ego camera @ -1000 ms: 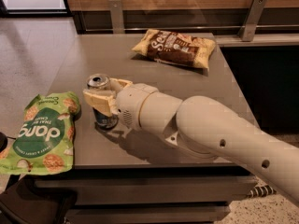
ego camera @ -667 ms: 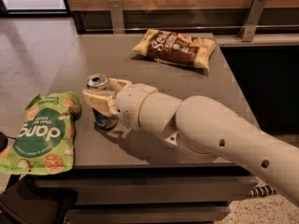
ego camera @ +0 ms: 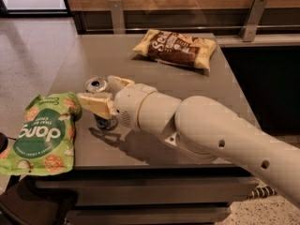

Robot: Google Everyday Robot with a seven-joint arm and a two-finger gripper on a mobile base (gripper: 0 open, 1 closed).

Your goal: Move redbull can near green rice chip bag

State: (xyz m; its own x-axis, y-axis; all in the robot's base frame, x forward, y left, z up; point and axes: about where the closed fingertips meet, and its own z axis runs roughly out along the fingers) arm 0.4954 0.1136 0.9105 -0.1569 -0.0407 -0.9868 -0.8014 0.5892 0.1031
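The redbull can (ego camera: 97, 85) stands upright on the grey table (ego camera: 103, 55) near its front left corner, silver top showing. My gripper (ego camera: 107, 94) reaches in from the right and its two tan fingers (ego camera: 96, 105) sit on either side of the can, open and not gripping it. The green rice chip bag (ego camera: 44, 135) lies flat just left of the can, a small gap apart, hanging over the table's left front edge.
A yellow and brown chip bag (ego camera: 176, 48) lies at the back right of the table. My thick white arm (ego camera: 211, 130) crosses the table's front right part. A wooden wall with metal posts (ego camera: 253, 15) stands behind; floor lies to the left.
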